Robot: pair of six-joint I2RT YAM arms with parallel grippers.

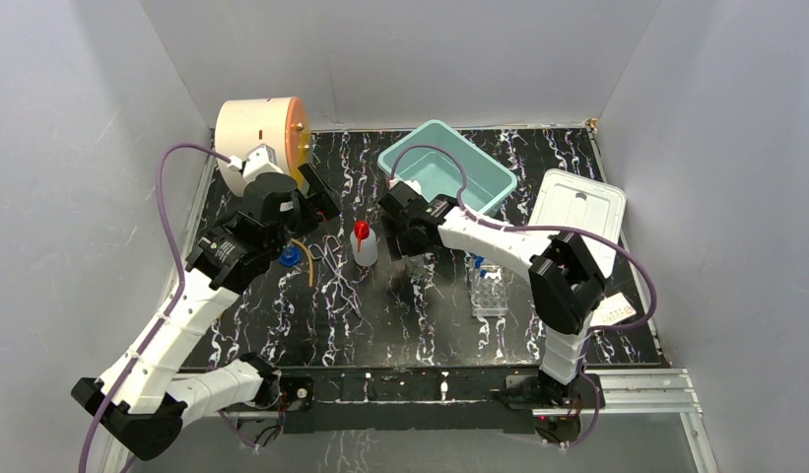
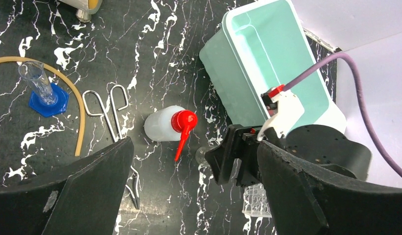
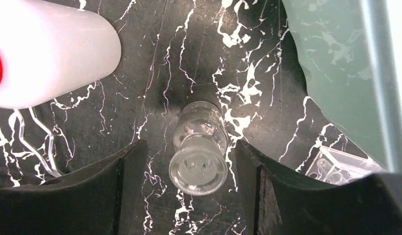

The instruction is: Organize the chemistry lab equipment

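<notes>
A clear glass vial [image 3: 199,152] sits on the black marbled table with its mouth towards the camera. My right gripper [image 3: 189,145] is open with one finger on each side of the vial and a gap on both sides. To its left is the white squeeze bottle with red nozzle [image 2: 162,125]. My left gripper [image 2: 195,144] hangs wide open above the table near the bottle and holds nothing. A small cylinder on a blue base [image 2: 47,98], the yellowish tubing [image 2: 80,112] and the clear tube rack [image 1: 489,291] rest on the table.
A teal bin [image 1: 484,172] stands at the back, with a white lid [image 1: 577,212] to its right. The cream drum [image 1: 257,133] is at the back left, and metal wire tongs [image 2: 110,112] lie left of the bottle. A small white box [image 1: 617,312] lies at the right edge.
</notes>
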